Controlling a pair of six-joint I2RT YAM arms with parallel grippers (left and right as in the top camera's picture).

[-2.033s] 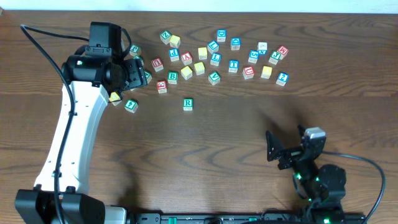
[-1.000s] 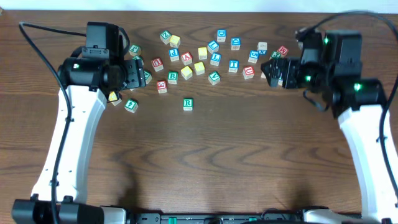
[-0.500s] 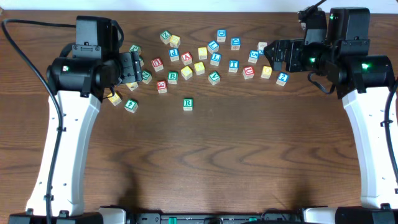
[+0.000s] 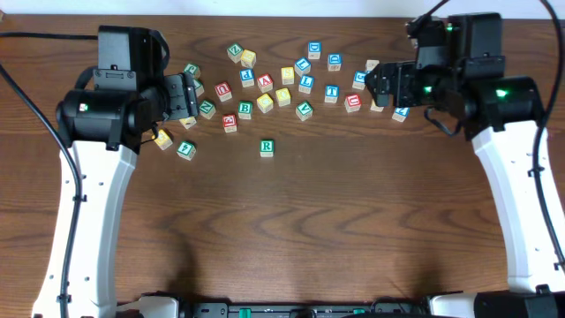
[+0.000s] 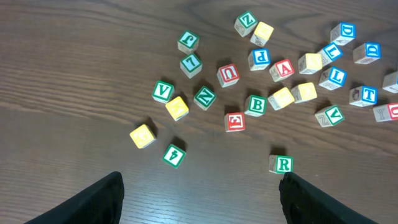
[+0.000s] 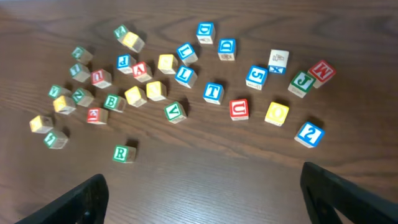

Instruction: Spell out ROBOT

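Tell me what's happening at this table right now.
Two robot arms are set to spell ROBOT from lettered cubes. Both the left gripper and right gripper are open and hold nothing, each hovering over one end of the scattered cubes. The green R sits alone, apart from the pile; the green B and blue T lie among the others. No word is lined up yet.
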